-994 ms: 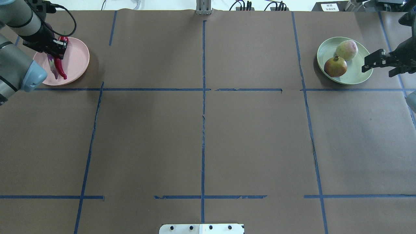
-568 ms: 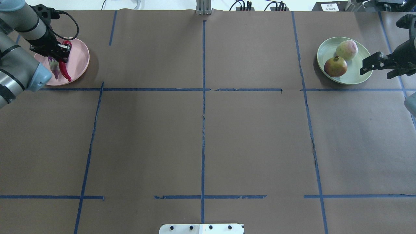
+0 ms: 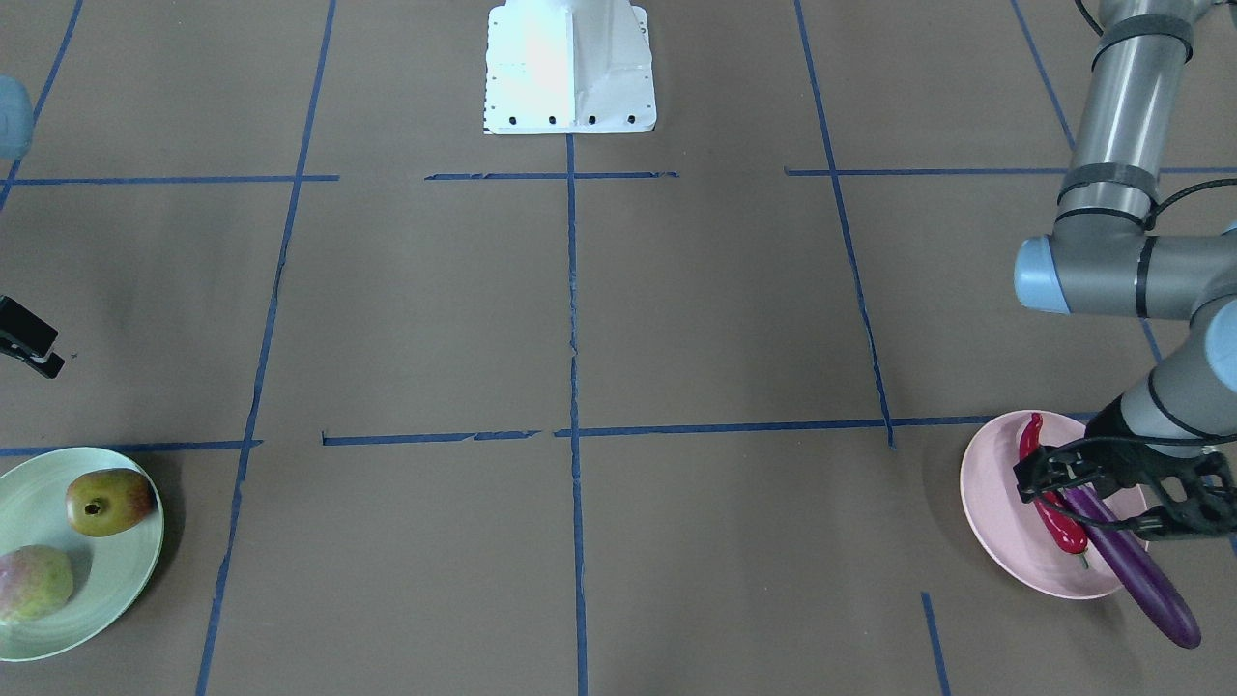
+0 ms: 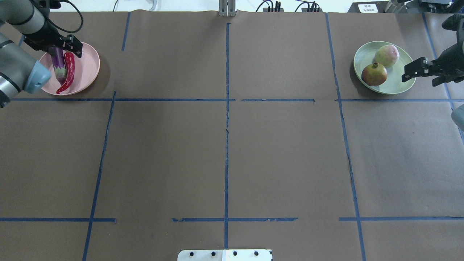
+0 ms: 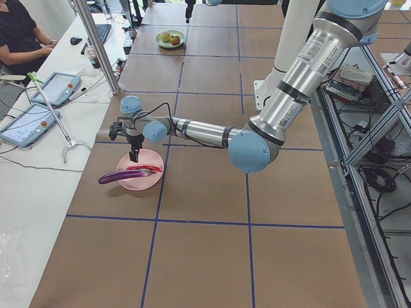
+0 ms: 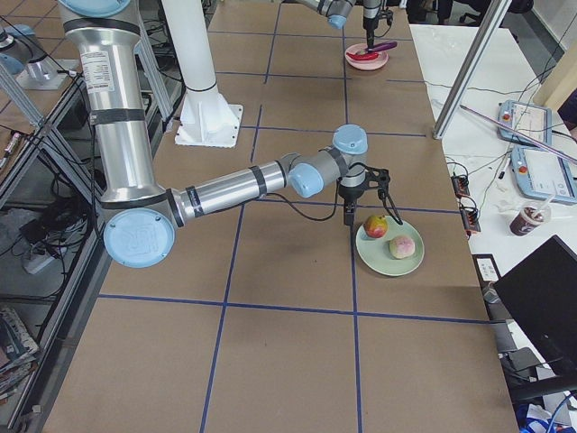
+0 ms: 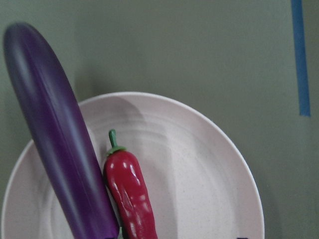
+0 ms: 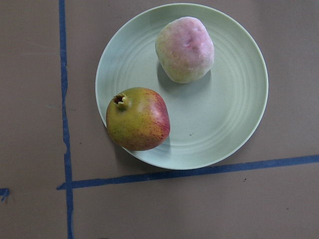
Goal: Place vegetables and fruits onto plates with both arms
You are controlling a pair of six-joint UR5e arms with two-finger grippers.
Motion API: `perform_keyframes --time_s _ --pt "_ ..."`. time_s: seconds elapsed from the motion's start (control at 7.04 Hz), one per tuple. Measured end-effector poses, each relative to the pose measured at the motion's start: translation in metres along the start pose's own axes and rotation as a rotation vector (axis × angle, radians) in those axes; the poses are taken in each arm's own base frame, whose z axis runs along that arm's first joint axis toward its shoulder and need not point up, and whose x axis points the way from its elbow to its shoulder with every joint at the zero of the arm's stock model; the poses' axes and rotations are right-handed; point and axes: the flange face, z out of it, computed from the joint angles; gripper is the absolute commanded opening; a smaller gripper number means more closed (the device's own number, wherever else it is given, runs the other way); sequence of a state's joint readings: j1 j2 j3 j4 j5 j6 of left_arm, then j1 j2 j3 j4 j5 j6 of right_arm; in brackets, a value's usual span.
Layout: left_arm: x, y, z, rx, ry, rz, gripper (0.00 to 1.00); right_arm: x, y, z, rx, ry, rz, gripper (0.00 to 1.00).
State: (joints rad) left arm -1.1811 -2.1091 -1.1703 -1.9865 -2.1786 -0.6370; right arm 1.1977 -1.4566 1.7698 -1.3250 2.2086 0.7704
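The purple eggplant [image 4: 58, 63] and the red chili [image 4: 68, 70] lie side by side on the pink plate [image 4: 88, 65]. The eggplant's end [image 3: 1165, 609] overhangs the rim. My left gripper [image 4: 54, 46] hovers over the plate's far part, open and empty; the left wrist view shows eggplant [image 7: 60, 149], chili [image 7: 129, 194] and plate [image 7: 199, 174]. The pomegranate-like fruit [image 4: 374, 74] and the peach-like fruit [image 4: 386, 55] sit on the mint plate [image 4: 398, 81]. My right gripper [image 4: 422, 72] is open and empty above that plate's outer rim.
The white base block [image 4: 224, 255] stands at the table's near edge. Blue tape lines cross the brown table. In the exterior left view an operator [image 5: 19, 38], tablets [image 5: 29, 119] and a metal post [image 5: 96, 45] stand beside the table.
My left gripper has let go of the chili and drawn back toward the far edge; chili and eggplant now lie uncovered on the pink plate. The right gripper has barely shifted.
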Motion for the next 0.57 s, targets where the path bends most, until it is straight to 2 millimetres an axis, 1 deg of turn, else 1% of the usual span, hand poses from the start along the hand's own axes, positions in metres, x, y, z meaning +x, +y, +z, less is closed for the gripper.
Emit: perform_keyframes --time_s 0.14,0.28,0.43,0.57 --pt "-0.032 -0.005 -0.038 0.025 0.043 0.003 1.00 0.020 -0.001 -0.018 0.015 -0.006 0.023 1.00" --pt "-0.065 0.007 -0.067 0.051 0.061 0.021 1.00 0.050 -0.003 -0.038 0.029 -0.016 0.026 1.00" --pt "-0.093 0.031 -0.095 0.070 0.061 0.059 1.00 0.090 -0.001 -0.059 0.035 -0.019 -0.010 1.00" --pt "-0.118 0.065 -0.123 0.069 0.044 0.108 1.00 0.127 0.004 -0.079 0.030 -0.003 -0.056 1.00"
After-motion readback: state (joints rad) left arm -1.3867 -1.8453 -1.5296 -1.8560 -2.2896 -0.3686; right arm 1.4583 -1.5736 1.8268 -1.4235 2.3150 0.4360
